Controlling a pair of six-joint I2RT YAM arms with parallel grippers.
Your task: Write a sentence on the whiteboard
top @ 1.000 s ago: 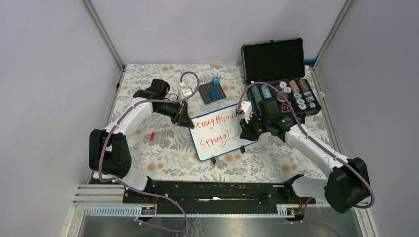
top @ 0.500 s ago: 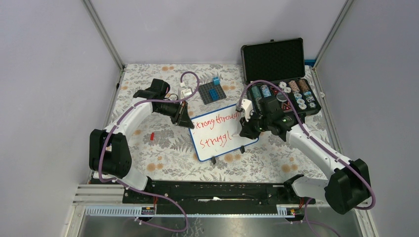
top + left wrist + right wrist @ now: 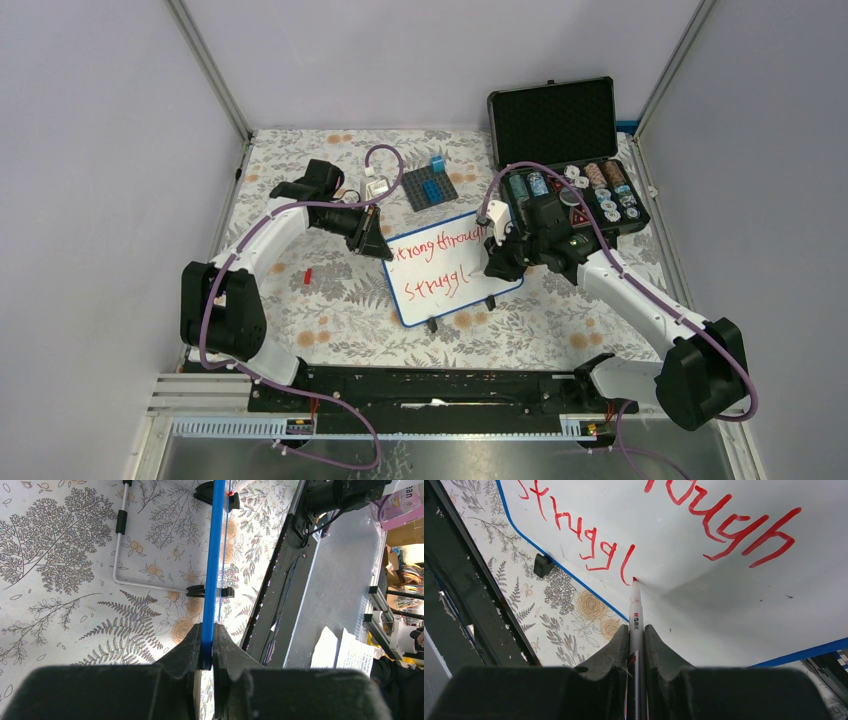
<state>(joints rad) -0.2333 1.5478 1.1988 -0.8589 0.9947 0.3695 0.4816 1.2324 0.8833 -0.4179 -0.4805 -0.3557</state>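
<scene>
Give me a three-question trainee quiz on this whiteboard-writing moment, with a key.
1. True or false: the left gripper is shut on the whiteboard at its blue rim.
2. What is the right gripper shut on? A. a marker B. an eraser C. nothing
3. Fill in: the lower line of red writing ends, so far, in the letter ___.
Key: 1 true; 2 A; 3 l.

Blue-rimmed white whiteboard (image 3: 432, 303), red lettering (image 3: 430, 283)
</scene>
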